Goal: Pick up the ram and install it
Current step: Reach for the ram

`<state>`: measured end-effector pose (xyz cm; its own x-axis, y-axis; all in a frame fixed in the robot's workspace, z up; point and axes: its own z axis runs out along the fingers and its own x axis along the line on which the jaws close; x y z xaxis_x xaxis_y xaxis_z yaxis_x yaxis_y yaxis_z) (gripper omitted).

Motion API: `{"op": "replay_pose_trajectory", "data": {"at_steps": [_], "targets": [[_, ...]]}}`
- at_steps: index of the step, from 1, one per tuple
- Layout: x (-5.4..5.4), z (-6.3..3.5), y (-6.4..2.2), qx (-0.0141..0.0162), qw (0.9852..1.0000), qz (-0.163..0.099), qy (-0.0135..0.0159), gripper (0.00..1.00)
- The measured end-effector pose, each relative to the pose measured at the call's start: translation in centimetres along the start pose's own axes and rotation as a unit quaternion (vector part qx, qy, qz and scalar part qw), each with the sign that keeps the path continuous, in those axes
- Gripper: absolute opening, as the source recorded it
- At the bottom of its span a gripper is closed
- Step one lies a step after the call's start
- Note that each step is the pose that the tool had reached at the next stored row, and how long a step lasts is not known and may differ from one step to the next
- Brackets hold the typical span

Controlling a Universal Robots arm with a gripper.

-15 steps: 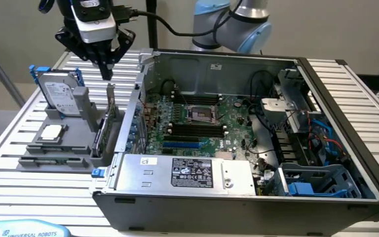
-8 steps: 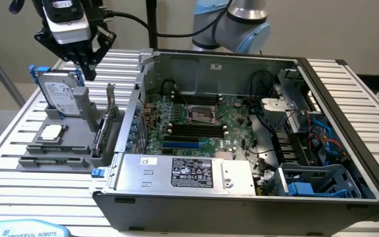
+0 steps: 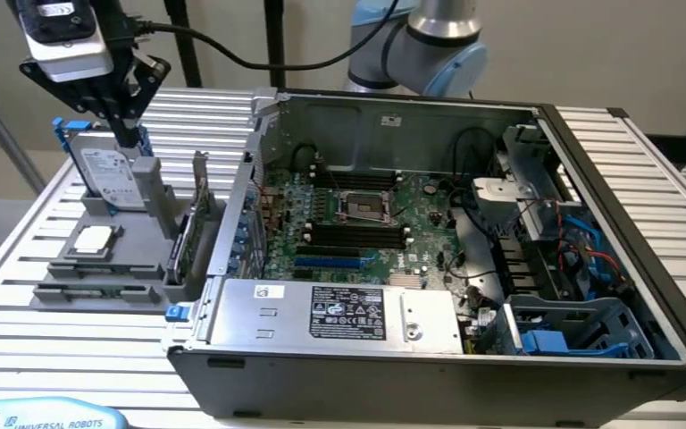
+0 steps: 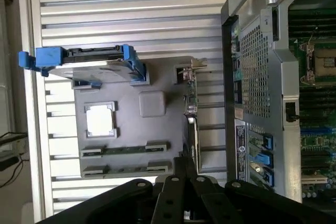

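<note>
Claw: Your gripper (image 3: pixel 136 138) hangs over the far end of the grey parts tray (image 3: pixel 143 239). Its two black fingers are pressed together and nothing shows between them.

Ram: The ram (image 3: pixel 90 291) lies flat in a holder at the tray's near end, as a thin green strip between grey clips. It is not in the claw. In the wrist view the ram (image 4: pixel 125 149) has a second green strip (image 4: pixel 122 170) lying parallel, just beside it.

Ram from claw: In the exterior view the ram sits lower than the claw, toward the near edge and a little to that view's left. The two are well apart, with most of the tray's length between them.

Long axis: The ram runs along the tray's near edge, crosswise to the upright dark card (image 3: pixel 188 228).

Around it: A hard drive (image 3: pixel 111 170) in a blue caddy stands at the far end, close under the claw. A grey post (image 3: pixel 144 179) stands beside the drive. A processor chip (image 3: pixel 93 239) lies between the drive and the ram.

In the way: The drive, the post and the chip all lie between the claw and the ram. The dark card stands along the tray's edge nearest the computer case (image 3: pixel 439 380).

Slots: The black memory slots (image 3: pixel 355 234) sit on the motherboard inside the open case, and no stick shows in them. The case's wall stands between the tray and these slots.
</note>
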<state>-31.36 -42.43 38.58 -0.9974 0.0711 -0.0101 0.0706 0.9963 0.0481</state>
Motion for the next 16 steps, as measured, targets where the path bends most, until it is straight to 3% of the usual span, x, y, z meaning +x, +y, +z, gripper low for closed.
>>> {"op": "replay_pose_trajectory", "data": {"at_steps": [16], "targets": [[7.3,0.58,-0.9,0.0002,1.0,0.0,0.0026,0.11]]}}
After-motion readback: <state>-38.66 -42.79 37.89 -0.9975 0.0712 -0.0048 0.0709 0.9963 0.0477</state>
